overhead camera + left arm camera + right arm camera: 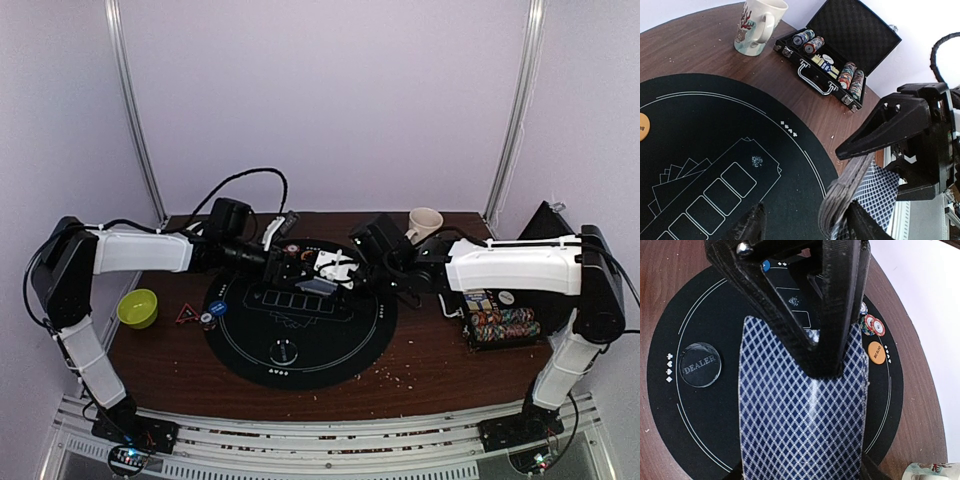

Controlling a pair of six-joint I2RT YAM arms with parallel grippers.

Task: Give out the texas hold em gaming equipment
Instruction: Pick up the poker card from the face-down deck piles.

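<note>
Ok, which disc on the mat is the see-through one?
The disc marked DEALER: clear with white lettering, lying alone. The orange disc and the blue disc are opaque.

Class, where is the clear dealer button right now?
In the right wrist view, the dealer button lies on the black mat, left of the cards, beside the printed suit symbols.

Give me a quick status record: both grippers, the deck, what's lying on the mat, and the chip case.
right gripper: shut on the deck of cards, above the mat
left gripper: open, fingers either side of the deck's edge, not clamping it
deck of cards: blue diamond backs showing, held off the mat
on mat: clear dealer button, orange disc, striped chips
chip case: lid open, on the table off the mat, near the mug
</note>
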